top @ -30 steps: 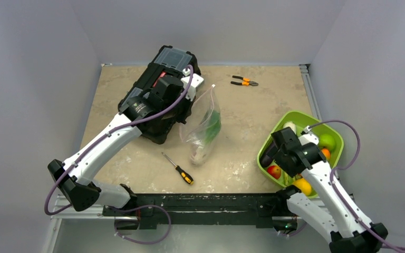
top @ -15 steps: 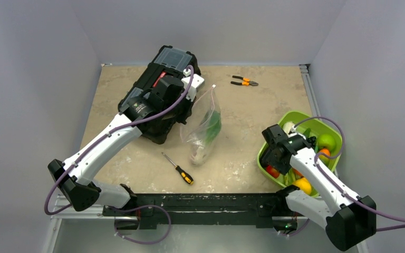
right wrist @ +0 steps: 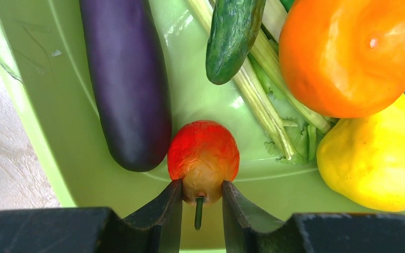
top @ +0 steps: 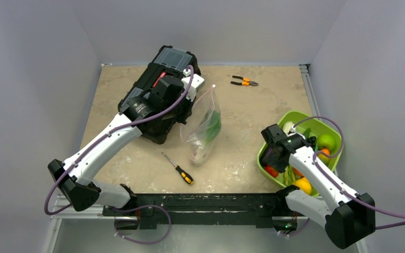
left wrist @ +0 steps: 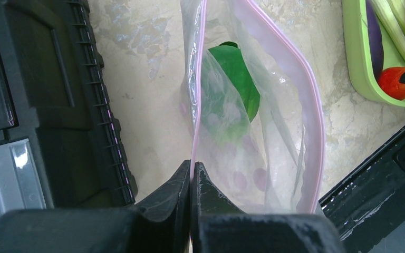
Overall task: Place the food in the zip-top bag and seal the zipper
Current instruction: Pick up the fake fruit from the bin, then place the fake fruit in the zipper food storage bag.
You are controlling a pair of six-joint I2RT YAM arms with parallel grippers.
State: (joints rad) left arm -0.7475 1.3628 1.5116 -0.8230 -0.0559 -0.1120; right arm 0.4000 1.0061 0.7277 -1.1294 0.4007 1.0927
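Your table (top: 242, 158) has walls at the back and along both sides, and its widest bare stretch lies between the bag and the bowl. The black toolbox (top: 169, 59) sits diagonally at the back left, with the left arm lying over it.

Just to the right of the toolbox, the clear zip-top bag (left wrist: 274, 158) stands with its mouth open. The pink zipper (left wrist: 308, 105) curves away on the far lip. Your left end effector (left wrist: 191, 179) is pinched tight on the near lip. A leafy green (left wrist: 234, 79) already lies inside the bag, and there is room in the mouth beside it.

The lime-green bowl (top: 290, 114) sits near the table's right edge, well apart from the bag. The rest of the food is crowded into it:
- a purple eggplant (right wrist: 126, 79) along the left wall
- an orange (right wrist: 353, 52) touching a yellow fruit (right wrist: 374, 158)
- pale green stalks (right wrist: 263, 89) under a cucumber (right wrist: 232, 37)

Your right end effector (right wrist: 201, 195) is down in the bowl. It is drawn in narrow on the stem end of a red-and-yellow fruit (right wrist: 204, 153), with a finger against each side. That fruit rests on the bowl floor just beside the eggplant's tip, and there is open bowl floor to the right of it.

A screwdriver (top: 178, 168) lies in front of the bag. A pair of pliers (top: 244, 81) lies near the back edge.
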